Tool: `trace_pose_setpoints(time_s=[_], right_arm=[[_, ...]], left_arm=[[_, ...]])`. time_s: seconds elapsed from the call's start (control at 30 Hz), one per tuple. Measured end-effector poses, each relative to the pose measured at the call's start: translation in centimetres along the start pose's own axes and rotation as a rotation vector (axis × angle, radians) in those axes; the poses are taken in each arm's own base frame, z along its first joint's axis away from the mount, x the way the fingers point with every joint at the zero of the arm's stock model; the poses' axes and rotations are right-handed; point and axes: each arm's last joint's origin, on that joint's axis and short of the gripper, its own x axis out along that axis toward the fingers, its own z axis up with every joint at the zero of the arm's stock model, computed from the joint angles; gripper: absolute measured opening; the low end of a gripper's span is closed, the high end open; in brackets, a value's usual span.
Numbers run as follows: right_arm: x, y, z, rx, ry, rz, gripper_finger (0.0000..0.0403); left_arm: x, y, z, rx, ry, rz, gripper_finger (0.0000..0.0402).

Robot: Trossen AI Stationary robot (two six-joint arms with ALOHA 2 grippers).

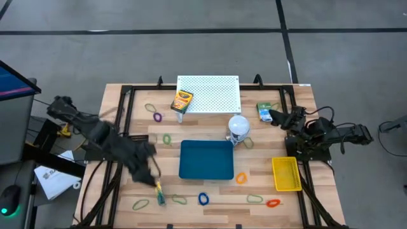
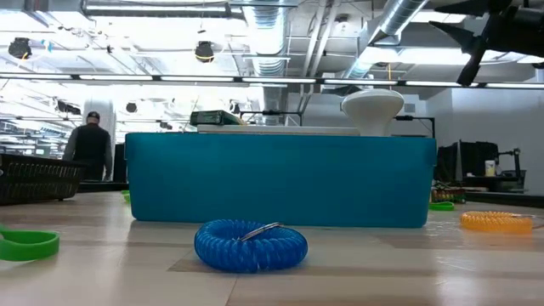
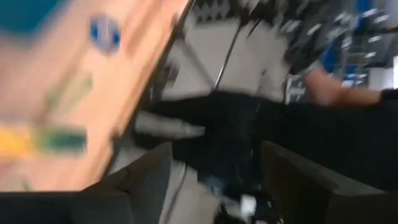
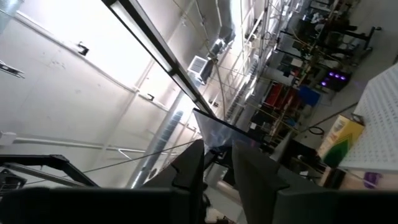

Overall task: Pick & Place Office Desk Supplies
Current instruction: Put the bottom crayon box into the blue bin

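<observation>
Thin loops lie scattered on the wooden table: purple [image 1: 158,116], orange [image 1: 241,179], blue [image 1: 203,198] [image 2: 251,245], red [image 1: 273,203] and several green. The yellow-green crayon box [image 1: 181,100] [image 4: 339,140] stands at the white board's left edge. A green-yellow packet [image 1: 159,191] [image 3: 46,140] lies near the front edge. My left gripper [image 1: 151,170] [image 3: 214,180] hovers open just behind it, holding nothing. My right gripper [image 1: 275,116] [image 4: 219,165] is at the far right, tipped upward, part open above a green-blue packet [image 1: 264,111]. My right gripper holds nothing between its two fingers. The fingers come from the right. In the right wrist view a thin grey flap [image 4: 214,130] sticks out past the fingertips. The packet lies on the table.
A blue tray [image 1: 206,159] [image 2: 280,178] sits mid-table and a yellow basket [image 1: 286,173] to its right. The white perforated board [image 1: 208,93] lies at the far edge, with the white ball-shaped object [image 1: 238,126] in front of it. A person [image 2: 89,144] stands in the room beyond.
</observation>
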Motion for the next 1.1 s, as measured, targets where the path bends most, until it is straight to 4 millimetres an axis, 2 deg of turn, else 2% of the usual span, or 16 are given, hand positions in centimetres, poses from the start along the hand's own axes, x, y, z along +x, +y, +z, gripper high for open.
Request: trace_pose_setpoints(time_s=[0.13,0.33,0.43,0.5,0.63,0.73,0.87,1.1], right_arm=[[0.0,0.1,0.0,0.005,0.005,0.008,0.0083],[-0.1,0.2,-0.1,0.015,0.019,0.018,0.0083],[-0.1,0.4,-0.1,0.025,0.022,0.030,0.0083],[-0.1,0.5,-0.2,0.030,0.025,0.038,0.0083],[-0.2,0.8,-0.1,0.050,0.026,0.071,0.0083],[-0.3,1.2,0.1,0.060,0.016,0.108,0.0083],[-0.4,1.6,0.2,0.068,0.005,0.145,0.0083],[-0.4,1.7,0.2,0.064,0.008,0.154,0.0083]], left_arm=[[2.7,-0.3,-3.0,-0.168,0.085,0.060,0.0291],[6.6,0.1,-7.3,-0.495,0.025,0.147,0.0324],[8.7,0.4,-8.7,-0.561,0.015,0.170,0.0328],[10.2,0.4,-8.7,-0.569,-0.003,0.143,0.0328],[12.8,1.3,-7.4,-0.589,-0.087,0.175,0.0325],[13.9,2.0,-6.9,-0.600,-0.095,0.225,0.0318],[14.0,2.7,-5.9,-0.623,-0.124,0.296,0.0299],[11.7,3.9,-4.3,-0.656,-0.200,0.455,0.0273]])
